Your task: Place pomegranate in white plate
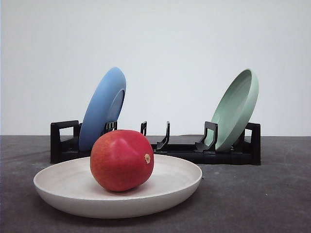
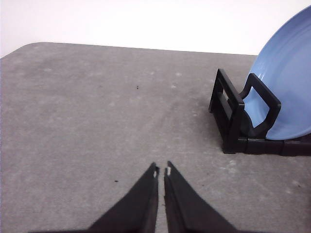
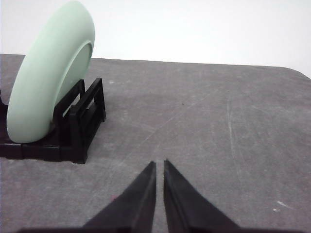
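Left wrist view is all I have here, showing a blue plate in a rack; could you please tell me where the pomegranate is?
Observer: The pomegranate sits in the white plate, in front of the rack.
Operator: Thanks. Is anything else in that rack?
Observer: Yes, a green plate leans at its far right end.
Operator: And the right pincer?
Observer: The right pincer is shut and empty, above bare table beside the green plate.

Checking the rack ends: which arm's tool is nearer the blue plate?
Left. The left tool, shut, points past the rack end holding the blue plate. The right tool, shut, is at the green plate end.
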Controlling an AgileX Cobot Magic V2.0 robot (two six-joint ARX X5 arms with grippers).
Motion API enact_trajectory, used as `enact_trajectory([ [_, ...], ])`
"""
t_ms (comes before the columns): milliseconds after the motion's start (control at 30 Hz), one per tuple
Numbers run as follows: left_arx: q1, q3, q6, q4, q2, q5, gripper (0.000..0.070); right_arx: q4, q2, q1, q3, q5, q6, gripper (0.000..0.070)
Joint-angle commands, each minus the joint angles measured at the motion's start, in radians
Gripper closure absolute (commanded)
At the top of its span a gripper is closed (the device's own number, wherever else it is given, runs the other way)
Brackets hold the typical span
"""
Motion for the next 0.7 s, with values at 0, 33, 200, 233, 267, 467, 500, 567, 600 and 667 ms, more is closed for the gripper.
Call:
enact_trajectory([
  [0,0.001,-0.009,0.001,0.013,0.0,-0.002,0.07,0.013,-0.002,-0.001,-0.004,0.003,0.008,0.0677],
  [33,0.001,-0.009,0.001,0.013,0.0,-0.002,0.07,0.013,-0.002,-0.001,-0.004,0.003,0.008,0.0677],
  [200,0.001,-0.009,0.001,0.013,0.0,-0.002,0.07,0.013,-0.002,-0.001,-0.004,0.003,0.008,0.0677],
  [233,0.001,-0.009,0.001,0.013,0.0,-0.002,0.07,0.013,-0.002,-0.001,-0.004,0.003,0.008,0.0677],
  [267,0.001,-0.009,0.001,0.013,0.0,-0.002,0.07,0.013,-0.002,-0.001,-0.004,0.003,0.008,0.0677],
  [467,0.001,-0.009,0.001,0.013,0.0,-0.002,0.07,0.013,-0.002,-0.001,-0.004,0.003,0.008,0.0677],
  [500,0.001,-0.009,0.001,0.013,0.0,-0.002,0.07,0.013,-0.002,-0.001,-0.004,0.003,0.008,0.0677],
  [567,0.001,-0.009,0.001,0.013,0.0,-0.002,0.07,0.013,-0.002,-0.001,-0.004,0.003,0.008,0.0677],
  [600,0.001,-0.009,0.001,0.013,0.0,-0.002,0.07,0.013,-0.002,-0.001,-0.004,0.003,0.008,0.0677],
  [667,0.001,-0.009,0.001,0.013,0.0,-0.002,0.07,0.013,-0.002,-0.001,-0.004,0.003,0.008,0.0677],
])
